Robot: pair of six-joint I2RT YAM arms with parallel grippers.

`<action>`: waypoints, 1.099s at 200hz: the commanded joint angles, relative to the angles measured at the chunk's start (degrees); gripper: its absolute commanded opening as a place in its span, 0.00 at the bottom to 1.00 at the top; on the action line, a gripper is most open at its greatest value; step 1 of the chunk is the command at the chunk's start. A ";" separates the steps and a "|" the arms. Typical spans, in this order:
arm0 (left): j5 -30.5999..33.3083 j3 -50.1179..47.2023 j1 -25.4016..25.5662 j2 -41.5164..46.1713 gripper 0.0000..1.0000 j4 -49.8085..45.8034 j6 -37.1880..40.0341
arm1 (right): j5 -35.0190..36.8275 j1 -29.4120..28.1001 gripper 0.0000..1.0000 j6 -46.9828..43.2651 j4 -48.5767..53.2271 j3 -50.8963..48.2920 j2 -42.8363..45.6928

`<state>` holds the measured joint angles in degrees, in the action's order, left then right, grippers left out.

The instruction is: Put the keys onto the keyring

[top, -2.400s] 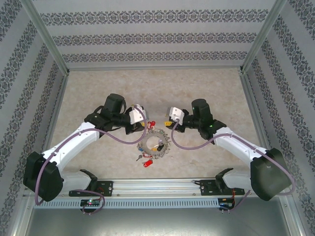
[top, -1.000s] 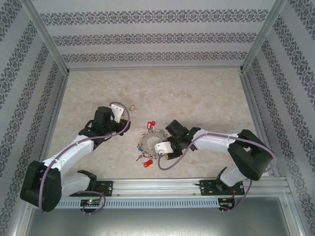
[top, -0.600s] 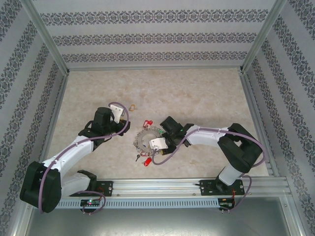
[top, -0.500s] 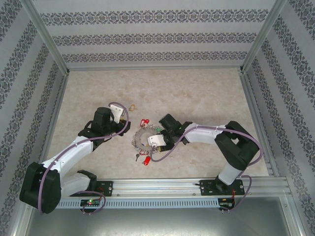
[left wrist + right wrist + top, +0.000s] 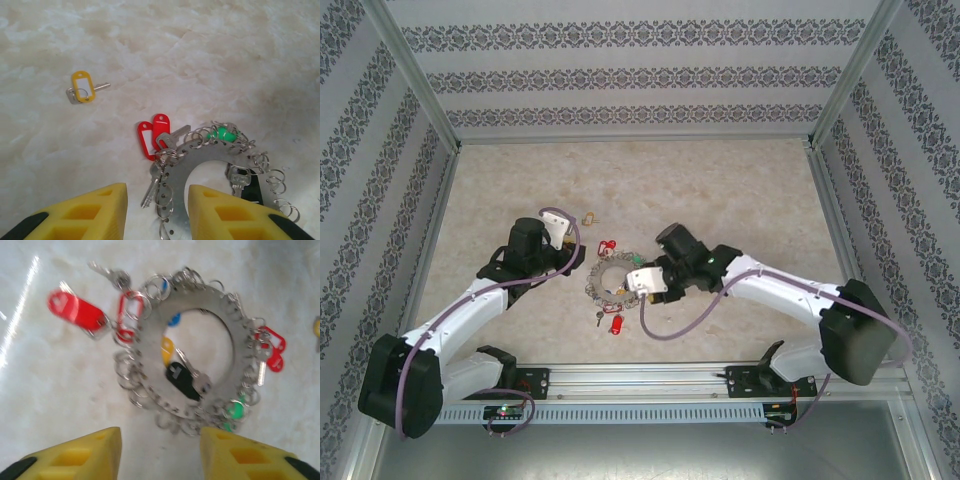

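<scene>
Left wrist: left gripper (image 5: 156,187) partly open, empty, hovering at the keyring (image 5: 192,154) rim. Keyring flat. Red-tagged keys (image 5: 152,134) on its rim, tags fanning away to the far side. Yellow-tagged key (image 5: 82,89) lying apart, long axis left-right, blade pointing right.
Right wrist: right gripper (image 5: 160,432) half open, empty, keyring just ahead. Lone red tag (image 5: 77,310) just beyond the rim's far left; link unclear.
Top: keyring mid-table (image 5: 740,190), between both grippers.
</scene>
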<state>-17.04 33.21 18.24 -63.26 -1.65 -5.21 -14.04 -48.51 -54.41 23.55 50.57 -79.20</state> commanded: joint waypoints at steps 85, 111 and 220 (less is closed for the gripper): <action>9.24 11.46 -1.50 -6.38 1.00 -16.07 -15.74 | -18.30 5.57 0.34 79.47 -2.72 0.47 -7.90; 7.51 13.89 -1.54 -10.25 0.97 -18.14 -15.37 | -15.12 5.04 0.31 84.70 -3.31 -0.19 -9.98; 5.24 14.96 -1.56 -12.31 0.97 -19.62 -14.30 | -10.92 5.71 0.35 84.18 1.13 4.90 -17.83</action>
<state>-10.59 46.37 17.12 -75.00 -19.79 -19.18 -25.61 -43.22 28.84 23.42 53.04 -94.80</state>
